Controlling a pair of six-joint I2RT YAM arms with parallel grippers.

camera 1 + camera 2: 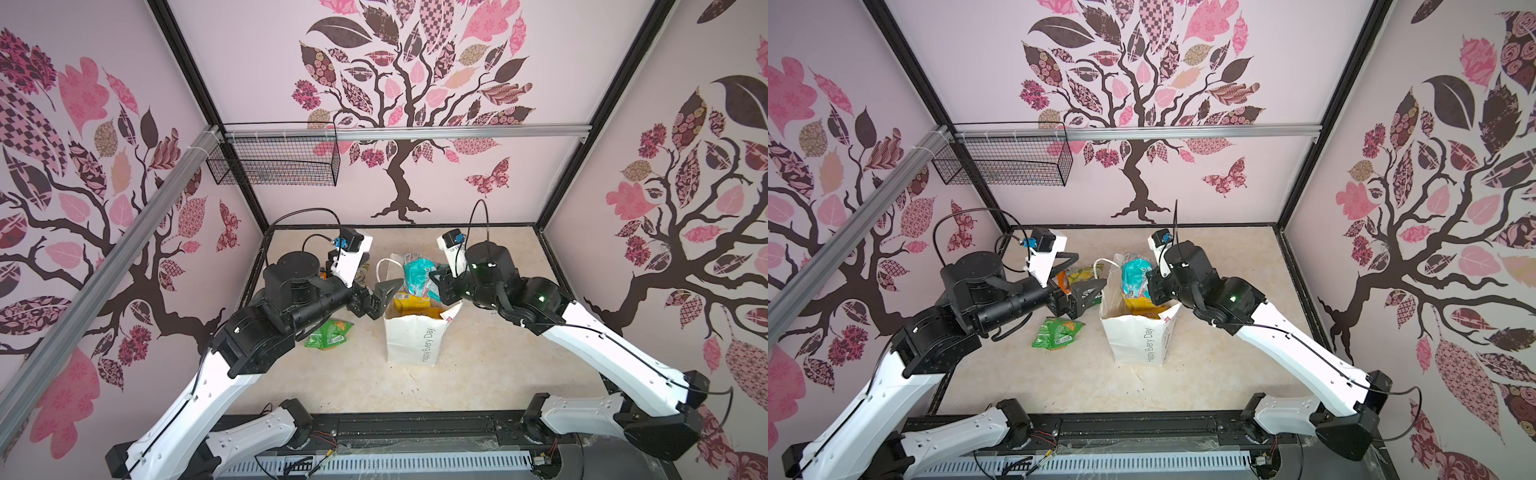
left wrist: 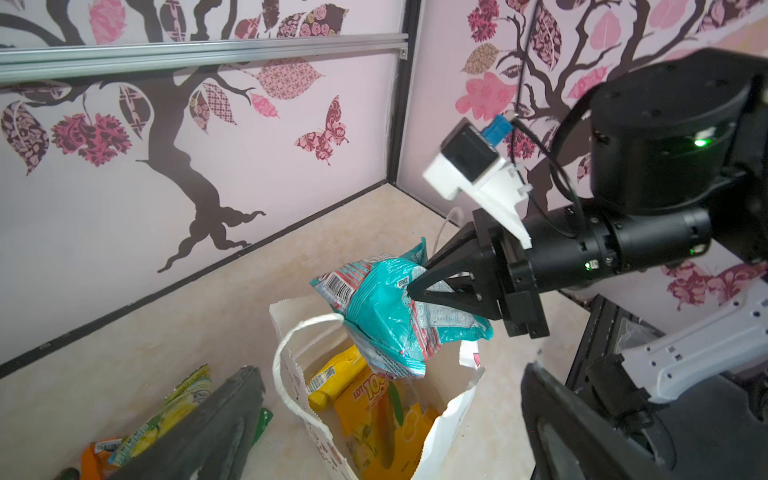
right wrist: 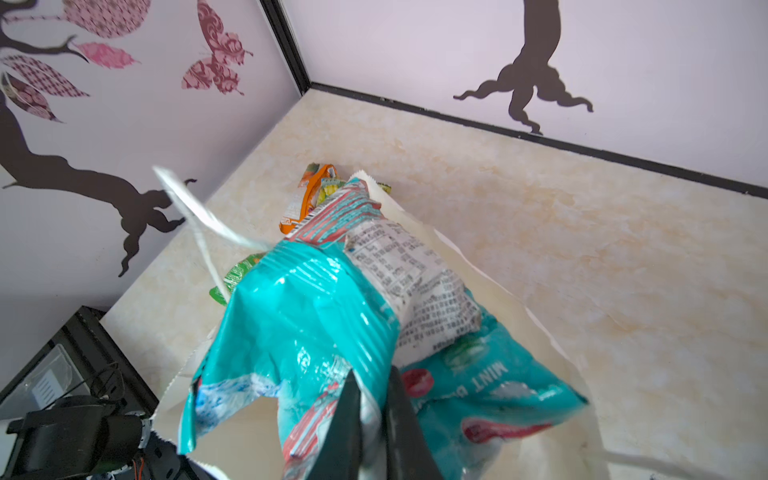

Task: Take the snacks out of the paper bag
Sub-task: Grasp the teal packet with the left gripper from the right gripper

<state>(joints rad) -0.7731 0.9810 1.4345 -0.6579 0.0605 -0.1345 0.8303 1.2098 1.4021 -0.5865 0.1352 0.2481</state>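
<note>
Partly done. The right tool (image 2: 410, 289) is clamped on a teal packet (image 1: 417, 275), held just above the paper bag (image 1: 409, 338). The left tool (image 1: 1079, 274), wide open and empty, hovers beside the bag. A green packet (image 1: 328, 332) and an orange packet (image 3: 308, 198) lie on the tabletop (image 1: 498, 353) beside the bag; yellow packets (image 2: 374, 409) wait inside.

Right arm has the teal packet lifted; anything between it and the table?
Toward the bare table on the right, nothing visible. On the left, the cord handle of the paper bag loops beside the teal packet, and the open left gripper stands beyond it.
</note>
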